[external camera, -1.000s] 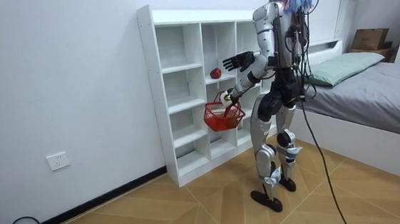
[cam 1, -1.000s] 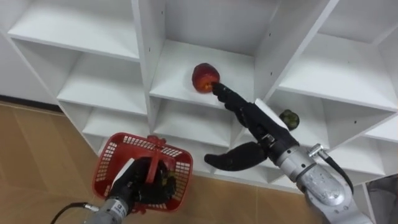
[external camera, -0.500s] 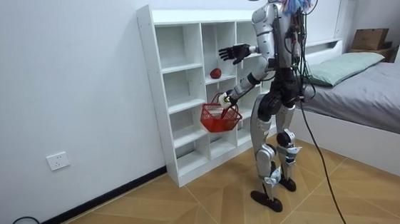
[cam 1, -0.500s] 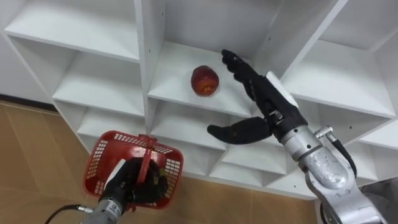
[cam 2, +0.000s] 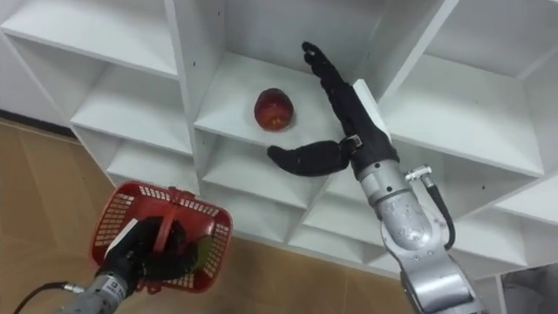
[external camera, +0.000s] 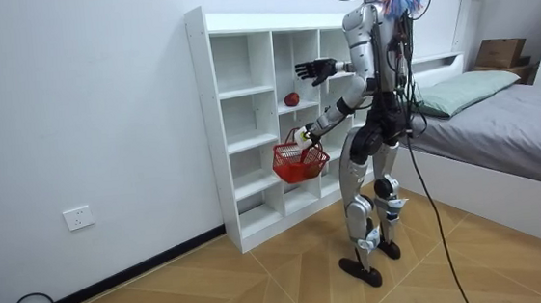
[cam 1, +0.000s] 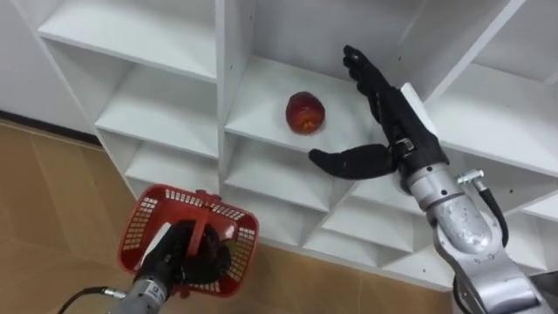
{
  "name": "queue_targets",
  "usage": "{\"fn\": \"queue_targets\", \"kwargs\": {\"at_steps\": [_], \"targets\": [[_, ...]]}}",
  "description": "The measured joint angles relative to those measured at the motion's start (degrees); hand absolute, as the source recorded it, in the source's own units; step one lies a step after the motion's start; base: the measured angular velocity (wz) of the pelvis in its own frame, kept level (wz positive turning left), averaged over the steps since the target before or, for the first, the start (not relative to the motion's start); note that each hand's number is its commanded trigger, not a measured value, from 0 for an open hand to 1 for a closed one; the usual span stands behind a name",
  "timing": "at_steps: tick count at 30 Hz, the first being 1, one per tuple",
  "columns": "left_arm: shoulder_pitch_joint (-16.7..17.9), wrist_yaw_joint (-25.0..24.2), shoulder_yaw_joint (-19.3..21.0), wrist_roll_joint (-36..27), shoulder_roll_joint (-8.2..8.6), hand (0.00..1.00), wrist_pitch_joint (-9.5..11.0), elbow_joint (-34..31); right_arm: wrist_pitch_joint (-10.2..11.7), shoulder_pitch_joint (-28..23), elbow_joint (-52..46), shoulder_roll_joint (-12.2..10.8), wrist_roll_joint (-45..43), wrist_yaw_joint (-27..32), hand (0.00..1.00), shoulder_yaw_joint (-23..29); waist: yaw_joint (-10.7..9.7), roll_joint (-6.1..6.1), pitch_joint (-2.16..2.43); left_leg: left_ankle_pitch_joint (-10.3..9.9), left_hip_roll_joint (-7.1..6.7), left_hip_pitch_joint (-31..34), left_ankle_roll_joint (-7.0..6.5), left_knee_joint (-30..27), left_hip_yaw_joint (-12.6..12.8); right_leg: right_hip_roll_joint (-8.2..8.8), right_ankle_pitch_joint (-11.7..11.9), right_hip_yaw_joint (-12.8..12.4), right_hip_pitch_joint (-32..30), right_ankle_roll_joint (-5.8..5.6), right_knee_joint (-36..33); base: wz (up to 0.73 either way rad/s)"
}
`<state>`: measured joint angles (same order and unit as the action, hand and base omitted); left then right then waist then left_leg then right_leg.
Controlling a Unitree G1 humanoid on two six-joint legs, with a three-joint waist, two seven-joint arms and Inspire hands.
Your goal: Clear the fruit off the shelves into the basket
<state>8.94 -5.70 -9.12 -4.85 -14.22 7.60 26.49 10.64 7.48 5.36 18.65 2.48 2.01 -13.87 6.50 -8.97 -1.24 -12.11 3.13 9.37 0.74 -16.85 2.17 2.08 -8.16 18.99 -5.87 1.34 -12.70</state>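
So the robot is standing right up against the white closet (external camera: 249, 124) on the wood floor (external camera: 262, 288), with a bed (external camera: 510, 123) off at the room view's right. The right hand (cam 1: 397, 131) is reaching into a middle cubby, and its fingers (cam 1: 366, 74) are straight and held loosely together, pointing toward the back of the cubby. The thumb (cam 1: 344, 161) is swung way out to the side, so the whole hand is wide apart and gripping nothing. The red fruit (cam 1: 305, 112), which looks like an apple or a peach, sits on that cubby's shelf. It's on the thumb side of the fingers, just beside them but not touching, and roughly level with the middle of the fingers, a bit past the tip of the thumb. The left hand (cam 1: 187, 257) is down low, well below those fingers, and its own fingers are curled tight around the handle (cam 1: 206, 218) of a red basket (cam 1: 139, 231) that hangs in front of the lower shelves. There's something greenish in the basket under the curled fingers, but I honestly can't tell what it is.
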Motion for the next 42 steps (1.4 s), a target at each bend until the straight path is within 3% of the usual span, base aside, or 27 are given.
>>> {"fn": "queue_targets", "kwargs": {"at_steps": [4,11,16,21,29,34,42], "targets": [[0.2,-0.1,0.1,0.0,-0.1,1.0,0.0,0.6,0.5,3.5,4.6,0.0,1.9,2.3,0.0,0.0,0.5,-0.13,0.05,0.3,-0.16,0.0,0.17,0.2,-1.3,0.06,0.0,1.3,0.5,-0.02,0.0,0.17],[0.1,-2.3,0.1,0.6,-0.35,1.0,0.0,2.3,0.7,5.1,10.2,-0.1,3.7,4.5,0.0,0.0,1.6,-0.29,0.03,0.5,-0.7,0.8,0.13,0.2,-3.0,0.37,-0.1,2.4,0.8,-0.23,0.1,0.15],[0.2,-2.8,0.1,2.3,-0.35,1.0,-0.1,3.6,0.8,9.1,16.7,-0.1,3.5,7.5,0.0,0.0,3.2,-1.53,-0.12,0.9,-1.03,1.4,-0.17,0.2,-3.1,0.8,-0.3,2.7,0.1,-0.43,0.1,0.05],[0.0,-2.8,-0.1,2.7,0.19,1.0,-0.2,4.7,0.9,12.5,21.3,-0.1,4.0,9.7,0.0,-0.1,3.4,-2.1,-0.26,1.2,-1.41,2.7,-0.22,0.0,-4.0,0.98,-0.3,3.3,-0.4,-0.43,0.1,0.13],[-0.8,-1.1,-0.1,2.7,0.22,1.0,-1.1,4.6,0.9,14.4,24.5,0.0,6.7,13.6,0.0,-0.1,3.8,-1.88,-0.46,1.4,-1.82,6.3,-0.2,-1.5,-5.8,1.05,-0.3,3.9,-2.7,-0.43,0.1,0.11],[-1.7,-1.1,-0.5,2.7,0.35,1.0,-1.1,4.5,1.3,19.2,32.0,0.0,8.4,14.9,0.0,-0.1,4.1,-1.2,-1.11,1.6,-2.03,7.3,-0.3,-1.6,-6.0,1.27,-0.3,3.9,-3.5,-0.43,-0.1,0.0],[-2.8,-2.3,-1.3,2.5,1.67,1.0,-1.2,4.5,1.2,21.2,35.7,0.1,8.9,15.5,0.0,-0.1,4.8,-1.28,-1.17,2.8,-2.84,9.0,-0.76,-0.7,-5.7,2.47,-0.4,3.8,-6.7,-0.62,-2.0,-0.01]]}}
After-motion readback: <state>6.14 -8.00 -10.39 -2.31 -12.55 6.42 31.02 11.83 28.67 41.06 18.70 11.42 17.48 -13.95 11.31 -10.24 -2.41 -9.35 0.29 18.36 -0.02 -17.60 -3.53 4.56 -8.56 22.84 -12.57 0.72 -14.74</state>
